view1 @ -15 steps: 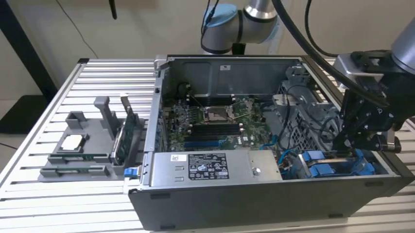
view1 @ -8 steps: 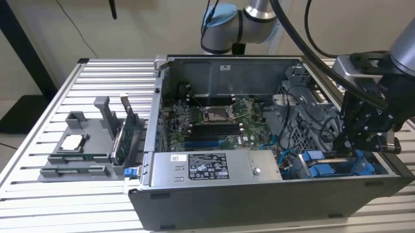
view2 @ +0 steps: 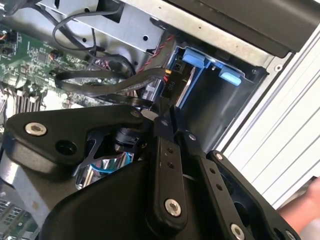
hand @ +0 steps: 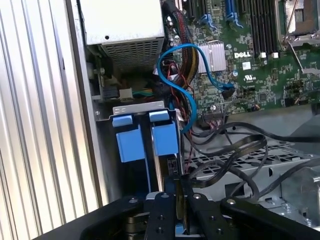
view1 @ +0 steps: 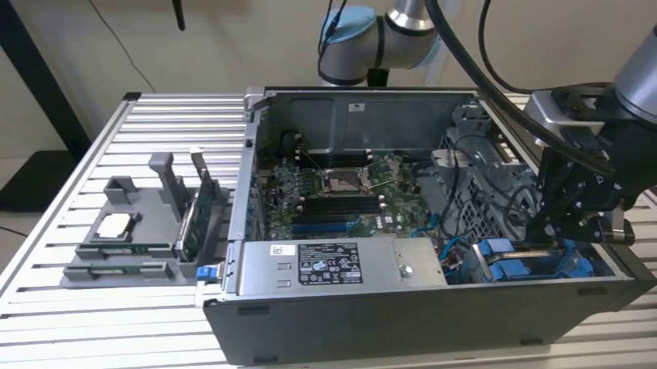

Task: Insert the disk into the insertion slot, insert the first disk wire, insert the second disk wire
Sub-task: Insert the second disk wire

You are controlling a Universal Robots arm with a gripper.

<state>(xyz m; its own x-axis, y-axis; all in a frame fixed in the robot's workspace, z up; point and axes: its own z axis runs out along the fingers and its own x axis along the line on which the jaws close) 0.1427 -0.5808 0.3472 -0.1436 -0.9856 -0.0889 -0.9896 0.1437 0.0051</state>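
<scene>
Starting with the exterior view: an open computer case (view1: 359,104) lies on a slatted metal table (view1: 154,123), its motherboard (view1: 339,192) facing up. The black gripper (view1: 544,242) reaches down into the case's corner at the exterior view's right. There the disk (view1: 508,269), in its bright blue carrier, sits down inside the insertion slot (view1: 482,196), the grey metal drive cage. The first step looks done. A grey power supply (view1: 328,265) lies just beside the cage.

In the second wrist view, the two black fingers (view2: 165,150) are drawn together. They pinch what appears to be the black connector of a disk wire (view2: 172,85), held just in front of the disk (view2: 197,57). The blue carrier edge and a blue tab show against the grey cage wall (view2: 210,110). Whether the connector is seated cannot be told, so the wire steps look unfinished.

In the first wrist view, two blue carrier fronts stand side by side in the cage (hand: 137,107). The gripper (hand: 179,187) lines up with the disk (hand: 165,137), and the dark connector (hand: 173,169) sits right at its tips. A loose blue cable (hand: 190,100) loops from the motherboard down beside the cage, its lower end hidden behind other wiring.
</scene>
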